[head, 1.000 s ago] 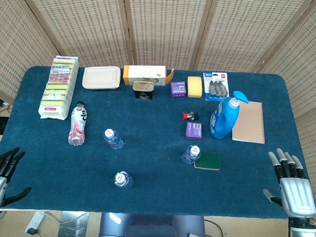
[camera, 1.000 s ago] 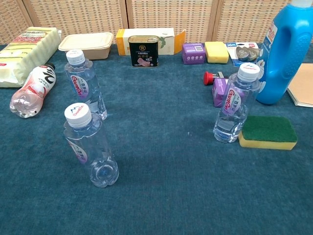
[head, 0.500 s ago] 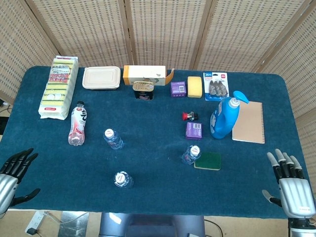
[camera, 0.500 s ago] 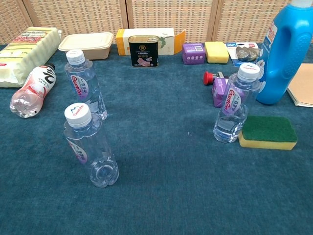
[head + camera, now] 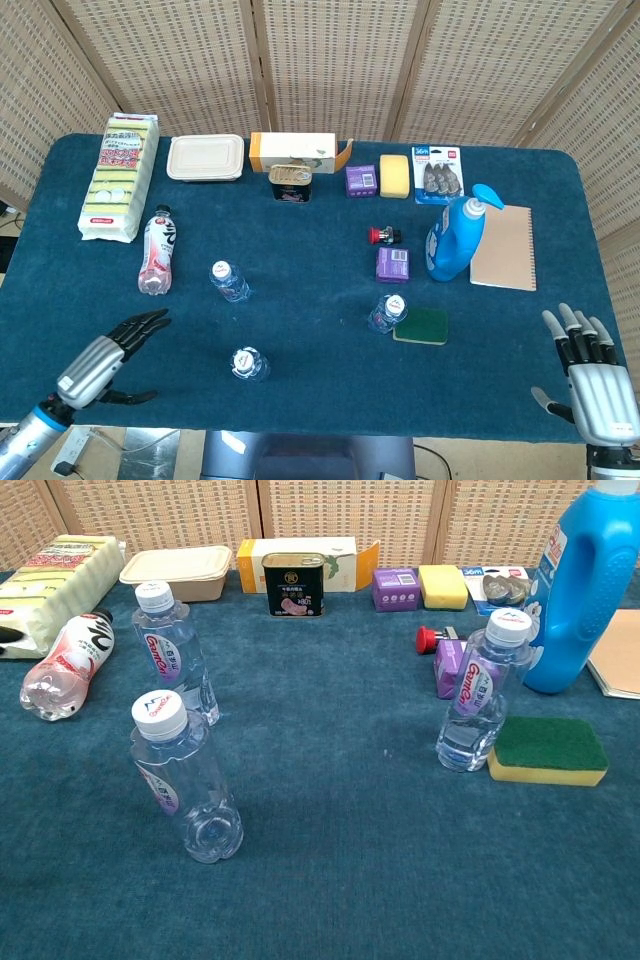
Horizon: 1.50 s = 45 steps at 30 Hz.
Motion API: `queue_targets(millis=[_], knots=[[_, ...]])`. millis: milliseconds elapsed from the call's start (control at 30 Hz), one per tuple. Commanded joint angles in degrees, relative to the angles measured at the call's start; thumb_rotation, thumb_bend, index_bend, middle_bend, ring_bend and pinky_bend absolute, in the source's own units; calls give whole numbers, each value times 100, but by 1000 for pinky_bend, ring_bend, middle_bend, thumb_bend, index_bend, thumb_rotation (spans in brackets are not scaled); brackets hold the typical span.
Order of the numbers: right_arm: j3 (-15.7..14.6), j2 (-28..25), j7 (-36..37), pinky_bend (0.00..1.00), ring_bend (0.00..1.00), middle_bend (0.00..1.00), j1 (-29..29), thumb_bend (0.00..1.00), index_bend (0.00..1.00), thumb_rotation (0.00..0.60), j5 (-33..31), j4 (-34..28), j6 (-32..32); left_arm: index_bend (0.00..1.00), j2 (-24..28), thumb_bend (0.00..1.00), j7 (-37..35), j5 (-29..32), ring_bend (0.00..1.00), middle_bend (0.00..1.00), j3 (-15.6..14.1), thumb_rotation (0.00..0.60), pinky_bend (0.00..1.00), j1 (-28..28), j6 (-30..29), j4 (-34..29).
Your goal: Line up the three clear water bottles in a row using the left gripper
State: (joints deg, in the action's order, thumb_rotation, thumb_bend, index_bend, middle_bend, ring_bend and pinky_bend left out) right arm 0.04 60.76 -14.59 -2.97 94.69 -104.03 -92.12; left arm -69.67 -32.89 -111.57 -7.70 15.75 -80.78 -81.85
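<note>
Three clear water bottles with white caps stand upright on the blue table. One bottle (image 5: pixel 247 363) (image 5: pixel 186 780) is near the front edge, a second (image 5: pixel 228 281) (image 5: pixel 176 655) stands behind it, and the third (image 5: pixel 386 313) (image 5: pixel 478 692) is to the right, beside a green sponge (image 5: pixel 421 326) (image 5: pixel 548 750). My left hand (image 5: pixel 105 358) hovers over the front left of the table, open, fingers spread toward the front bottle, well short of it. Only a dark fingertip (image 5: pixel 8 634) shows at the chest view's left edge. My right hand (image 5: pixel 592 380) stays open at the front right corner.
A pink-labelled bottle (image 5: pixel 156 254) lies on its side at the left. A blue detergent bottle (image 5: pixel 456 235), notebook (image 5: pixel 504 247), purple boxes (image 5: pixel 393 264), a red-capped item (image 5: pixel 382 236), a can (image 5: pixel 290 184), boxes and sponge packs fill the back and right.
My left hand has come in from the left edge over the table, toward the front bottle. The right hand and the bottles have not moved.
</note>
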Motion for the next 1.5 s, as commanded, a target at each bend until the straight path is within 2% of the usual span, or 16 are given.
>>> queue_targets(millis=[33,200,467,700,767,833,900,967,1000,1100,1267,1400,1500], knots=[[-8,-26,60,0,0,0,-5,0,0,600,6,12,-5,0,-473,140,-548,-175,0,0,-109,600,77,440,303,277],[5,-65,158,0,0,0,1,0,0,600,-6,15,-3,0,-790,135,-864,-62,0,0,-117,600,77,729,549,284],[-6,-116,278,0,0,0,-15,0,0,600,12,26,-28,0,-1574,132,-1320,356,0,0,43,600,77,1008,762,513],[7,-164,398,0,0,0,-2,0,0,600,-29,24,0,0,-2017,133,-1364,534,0,0,71,600,83,1261,1029,618],[6,-181,434,0,0,0,-1,0,0,600,-36,26,7,0,-2133,135,-1226,624,0,0,102,600,130,1325,1146,596],[4,-191,454,0,0,0,2,0,0,600,-35,29,12,0,-2185,153,-1087,726,0,2,128,600,230,1326,1198,557],[3,-205,491,0,0,0,4,0,0,600,-34,33,15,17,-2269,178,-781,919,46,75,204,600,309,1272,1216,510],[1,-221,532,0,0,0,5,0,0,600,-29,37,15,125,-2365,200,-424,1125,158,228,276,600,381,1190,1220,465],[1,-227,548,0,0,0,5,0,0,600,-26,39,13,215,-2390,211,-316,1184,222,309,289,600,413,1174,1232,435],[-3,-246,606,0,0,0,1,0,0,600,-14,45,-1,365,-2441,236,-103,1308,312,422,317,600,451,1173,1281,352],[-9,-267,656,0,0,0,-12,0,0,600,8,50,-30,472,-2476,260,59,1351,352,504,331,600,460,1215,1276,273],[-15,-274,671,0,0,0,-18,0,0,600,24,54,-40,482,-2494,261,143,1380,353,511,394,600,460,1247,1217,205],[-23,-281,684,0,0,0,-17,0,0,600,38,54,-36,482,-2467,258,172,1446,354,512,551,600,460,1322,1173,98]])
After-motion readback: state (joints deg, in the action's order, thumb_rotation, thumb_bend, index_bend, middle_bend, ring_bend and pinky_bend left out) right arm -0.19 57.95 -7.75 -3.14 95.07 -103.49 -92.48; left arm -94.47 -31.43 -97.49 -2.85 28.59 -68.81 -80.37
